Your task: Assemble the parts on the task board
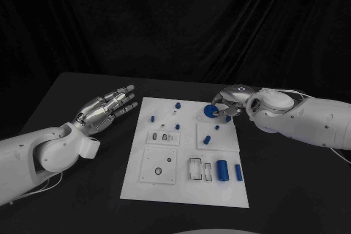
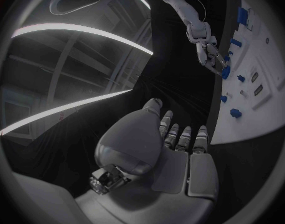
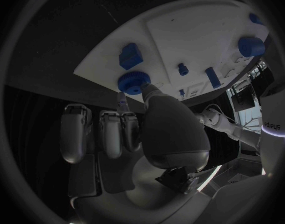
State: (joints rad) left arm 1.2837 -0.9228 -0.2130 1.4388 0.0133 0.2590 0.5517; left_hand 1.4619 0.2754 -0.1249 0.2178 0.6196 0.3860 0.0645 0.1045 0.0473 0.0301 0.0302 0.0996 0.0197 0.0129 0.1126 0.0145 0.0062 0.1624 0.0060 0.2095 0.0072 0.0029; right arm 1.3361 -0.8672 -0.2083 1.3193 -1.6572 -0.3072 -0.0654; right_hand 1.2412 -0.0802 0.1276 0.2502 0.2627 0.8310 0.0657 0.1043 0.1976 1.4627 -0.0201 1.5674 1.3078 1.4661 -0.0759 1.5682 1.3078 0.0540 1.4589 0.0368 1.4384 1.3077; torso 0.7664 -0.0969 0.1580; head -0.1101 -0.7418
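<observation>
Right silver hand (image 1: 233, 106) is pinching a small blue toothed plastic gear (image 3: 134, 81) over the white rectangular task board (image 1: 186, 193); left hand (image 1: 108, 108) is hovering flat, fingers apart, holding nothing.

The right hand (image 1: 233, 103) hides part of the blue gear (image 1: 210, 110).

Dark backdrop, black table

Black curtain (image 1: 175, 31) hangs in folds at 12 o'clock behind the black table (image 1: 80, 107); bright ceiling light strips (image 2: 80, 30) run overhead (left wrist view), windows (image 3: 245, 97) beyond.
</observation>
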